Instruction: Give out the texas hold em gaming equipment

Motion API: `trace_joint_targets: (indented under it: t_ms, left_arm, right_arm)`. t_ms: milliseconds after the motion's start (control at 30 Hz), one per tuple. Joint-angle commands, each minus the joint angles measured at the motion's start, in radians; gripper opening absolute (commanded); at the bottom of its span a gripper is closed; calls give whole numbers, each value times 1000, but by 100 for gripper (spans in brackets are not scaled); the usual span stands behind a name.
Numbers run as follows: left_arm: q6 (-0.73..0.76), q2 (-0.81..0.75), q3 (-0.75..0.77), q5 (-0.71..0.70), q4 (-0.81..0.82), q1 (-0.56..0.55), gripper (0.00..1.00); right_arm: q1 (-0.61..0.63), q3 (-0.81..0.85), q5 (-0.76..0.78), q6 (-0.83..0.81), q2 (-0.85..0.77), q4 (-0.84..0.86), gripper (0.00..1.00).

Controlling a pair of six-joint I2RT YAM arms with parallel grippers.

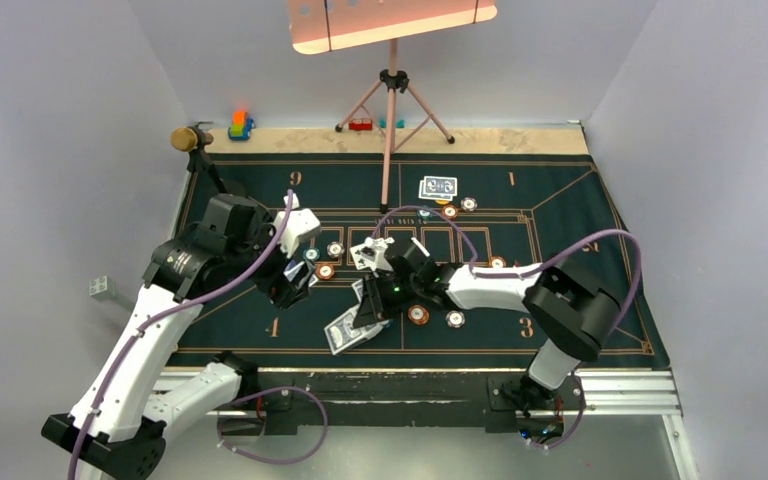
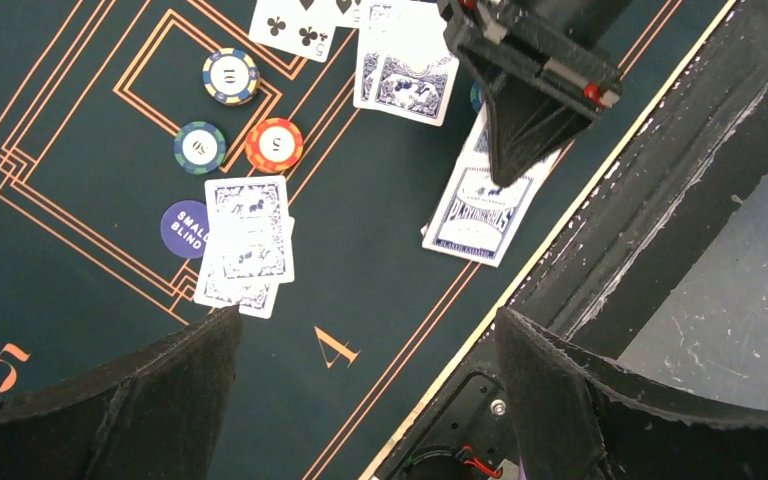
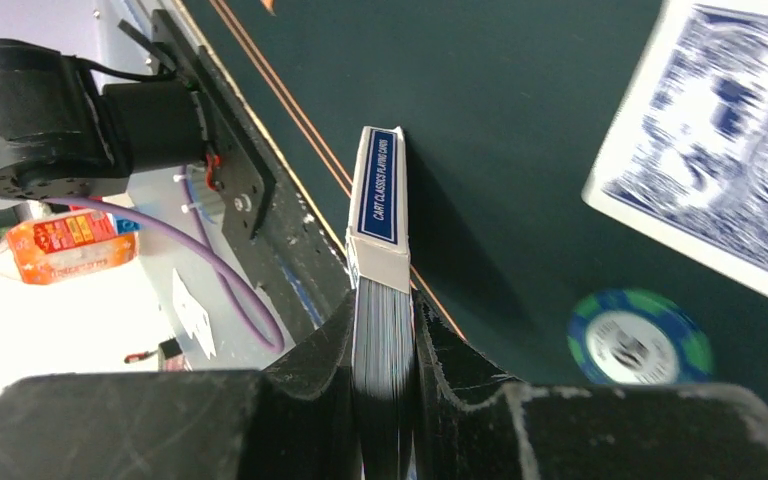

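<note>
My right gripper (image 1: 369, 312) is shut on a deck of blue-backed cards in its open box (image 1: 347, 334), held edge-down near the mat's front edge. In the right wrist view the deck (image 3: 380, 250) sits tight between the fingers (image 3: 325, 350). My left gripper (image 2: 368, 320) is open and empty above seat 4. In front of it lie two overlapping face-down cards (image 2: 245, 240), a purple small-blind button (image 2: 184, 228) and teal (image 2: 200, 147), orange (image 2: 274, 145) and whitish (image 2: 230, 75) chips. The left wrist view also shows the right gripper (image 2: 505, 165) and the deck (image 2: 480, 210).
More face-down cards (image 1: 438, 187) and chips (image 1: 450, 211) lie at seat 1. Two chips (image 1: 418, 315) lie near seat 3. A face-up card (image 2: 290, 20) lies mid-mat. A microphone (image 1: 190, 138), toy blocks (image 1: 241, 124) and a tripod (image 1: 392, 80) stand at the back.
</note>
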Motion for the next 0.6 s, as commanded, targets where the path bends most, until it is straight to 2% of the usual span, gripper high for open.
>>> trace_joint_targets:
  t_ms: [0, 367, 467, 567]
  left_arm:
    - [-30, -20, -11, -43, 33, 7, 100]
    - [-23, -14, -14, -78, 43, 7, 100]
    - [-30, -15, -10, -78, 38, 7, 100]
    - [-36, -14, 1, -91, 38, 7, 100]
  right_arm:
    - [52, 87, -19, -37, 48, 71, 20]
    - [60, -85, 101, 122, -13, 160, 20]
    - [70, -110, 134, 166, -22, 190, 28]
    - [94, -125, 177, 225, -25, 209, 47]
